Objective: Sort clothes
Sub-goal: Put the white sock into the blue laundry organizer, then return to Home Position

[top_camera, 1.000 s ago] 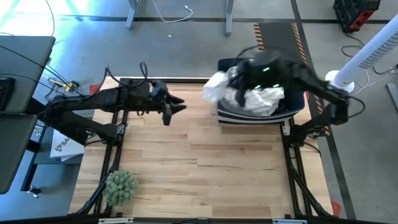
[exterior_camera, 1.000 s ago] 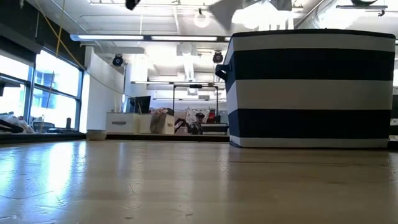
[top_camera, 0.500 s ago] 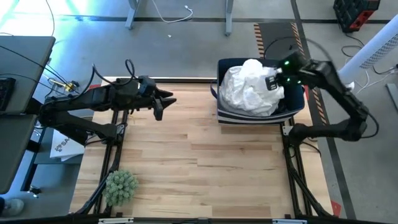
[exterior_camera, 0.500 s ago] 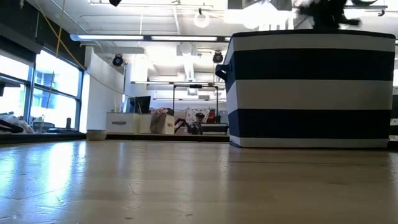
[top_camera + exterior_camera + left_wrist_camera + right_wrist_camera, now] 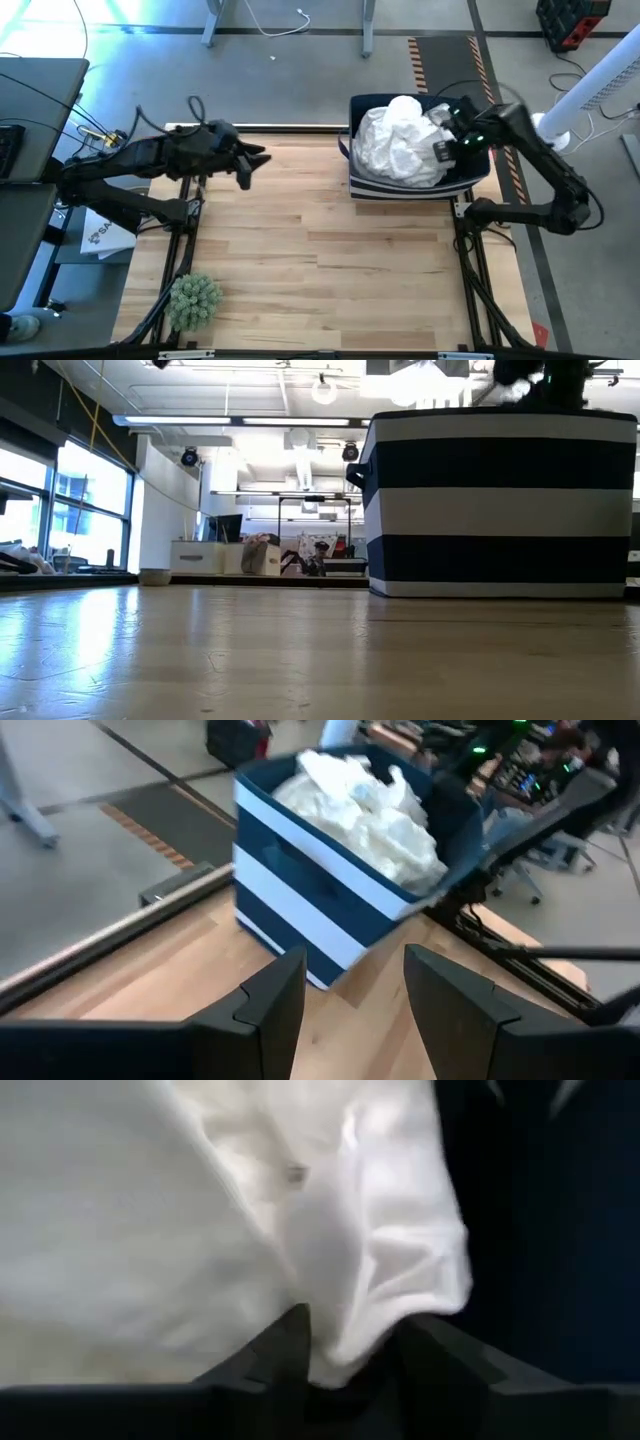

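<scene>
White clothes [image 5: 400,142] dropped into bin [image 5: 470,178].

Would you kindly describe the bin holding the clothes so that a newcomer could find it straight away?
Start at the wooden table and go to its far right corner, opposite the green spiky plant. There stands a rectangular fabric bin, heaped with white clothes. Its broad navy and white horizontal stripes set it apart from everything else.

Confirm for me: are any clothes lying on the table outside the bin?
No. From above, the white clothes all sit heaped inside the striped bin, and the wooden table shows only the plant.
</scene>
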Motion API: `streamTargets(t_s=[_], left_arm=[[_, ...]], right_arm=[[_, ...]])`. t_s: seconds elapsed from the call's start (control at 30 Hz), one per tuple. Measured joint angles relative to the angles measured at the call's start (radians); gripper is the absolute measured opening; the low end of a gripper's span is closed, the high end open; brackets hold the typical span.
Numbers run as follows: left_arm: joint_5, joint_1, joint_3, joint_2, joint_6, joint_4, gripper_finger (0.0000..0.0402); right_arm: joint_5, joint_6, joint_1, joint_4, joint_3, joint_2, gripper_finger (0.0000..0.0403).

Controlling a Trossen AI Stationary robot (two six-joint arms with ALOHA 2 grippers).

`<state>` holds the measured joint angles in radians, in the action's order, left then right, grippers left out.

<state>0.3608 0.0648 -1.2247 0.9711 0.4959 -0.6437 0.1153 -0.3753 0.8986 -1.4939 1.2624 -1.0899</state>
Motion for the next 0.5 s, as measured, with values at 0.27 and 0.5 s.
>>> streamTargets(t_s=[0.27, 0.5], left_arm=[[0.150, 0.000, 0.131, -0.236, -0.061, 0.004, 0.0161], [0.179, 0.000, 0.442, -0.484, -0.165, 0.239, 0.0105]], right_arm=[[-0.080, 0.067, -0.029, 0.024, 0.299, 0.041, 0.0173], [-0.117, 0.070, -0.066, 0.139, 0.388, 0.086, 0.0174]])
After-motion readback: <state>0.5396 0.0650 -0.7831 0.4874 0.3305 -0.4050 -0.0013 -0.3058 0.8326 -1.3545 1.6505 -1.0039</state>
